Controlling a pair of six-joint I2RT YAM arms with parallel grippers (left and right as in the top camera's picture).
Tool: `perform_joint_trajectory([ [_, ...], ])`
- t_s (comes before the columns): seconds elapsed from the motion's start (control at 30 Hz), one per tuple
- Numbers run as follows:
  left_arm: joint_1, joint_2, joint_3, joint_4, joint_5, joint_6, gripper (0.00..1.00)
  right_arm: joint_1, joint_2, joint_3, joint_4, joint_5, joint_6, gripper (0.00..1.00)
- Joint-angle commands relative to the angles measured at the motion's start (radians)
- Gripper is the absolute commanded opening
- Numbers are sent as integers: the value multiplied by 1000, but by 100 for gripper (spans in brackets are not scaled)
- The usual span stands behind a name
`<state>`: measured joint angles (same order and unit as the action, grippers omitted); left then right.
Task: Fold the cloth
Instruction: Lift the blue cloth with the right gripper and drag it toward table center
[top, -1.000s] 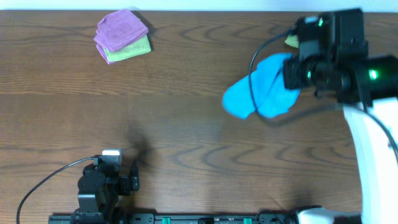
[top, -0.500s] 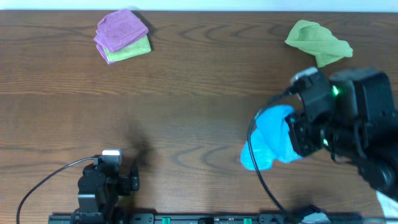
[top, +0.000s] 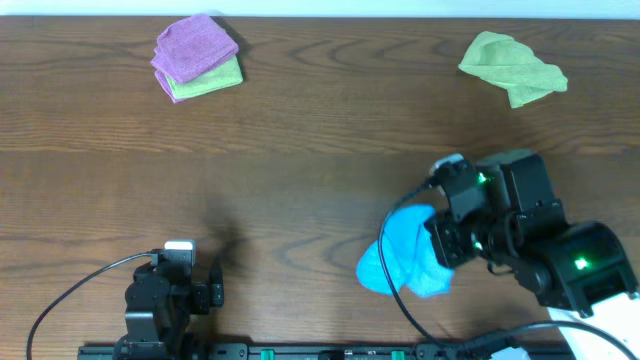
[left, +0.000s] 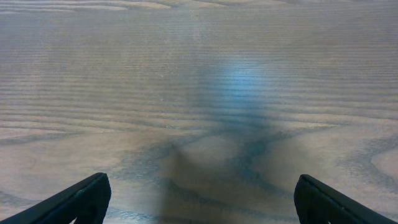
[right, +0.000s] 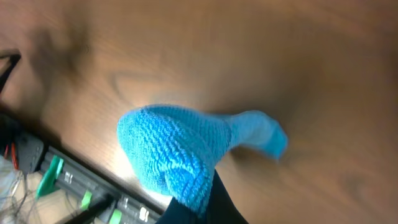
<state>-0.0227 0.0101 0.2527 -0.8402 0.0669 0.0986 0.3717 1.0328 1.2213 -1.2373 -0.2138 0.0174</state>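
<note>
Dark brown wood-grain table (top: 300, 170): matte, streaked planks. Your right gripper (top: 450, 240): clamped on the bright blue knitted cloth (top: 400, 255), bunched in a rounded lump at its fingers. Well beyond it: crumpled lime-green cloth (top: 512, 66). Your left gripper (left: 202, 202): spread wide, empty, over bare wood. Far ahead of it: folded purple cloth (top: 194, 47) atop a folded green cloth (top: 215, 80).

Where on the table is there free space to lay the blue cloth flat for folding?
The widest bare wood is the middle of the table, between the folded purple-and-green stack, the crumpled green cloth and the blue cloth. The near edge is crowded: left arm and right arm.
</note>
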Motion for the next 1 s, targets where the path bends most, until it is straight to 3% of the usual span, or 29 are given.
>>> perform_joint_trajectory([
  [0.0,-3,-6,-9,-56,-31,29,95,10,41,-32,91,-1,20,1],
  [0.13,-3,-6,-9,-55,-31,29,95,9,169,-47,261,89,19,1],
  [0.3,-3,-6,-9,-55,-31,29,95,6,427,-47,676,271,-8,2],
  [0.33,-3,-6,-9,-54,-31,29,96,6,479,-46,776,332,-7,7],
  [0.43,-3,-6,-9,-53,-29,29,95,8,645,-26,1066,573,-7,47],
  [0.47,-3,-6,-9,-53,-29,29,96,10,675,-11,1093,628,-6,68],
  [0.5,-3,-6,-9,-53,-29,29,95,11,699,10,1094,681,1,80],
  [0.57,-3,-6,-9,-53,-29,29,96,15,714,42,1060,742,6,94],
  [0.77,-3,-6,-9,-53,-29,29,95,16,652,53,928,710,43,96],
  [0.97,-3,-6,-9,-40,4,29,95,5,615,53,741,480,159,95],
])
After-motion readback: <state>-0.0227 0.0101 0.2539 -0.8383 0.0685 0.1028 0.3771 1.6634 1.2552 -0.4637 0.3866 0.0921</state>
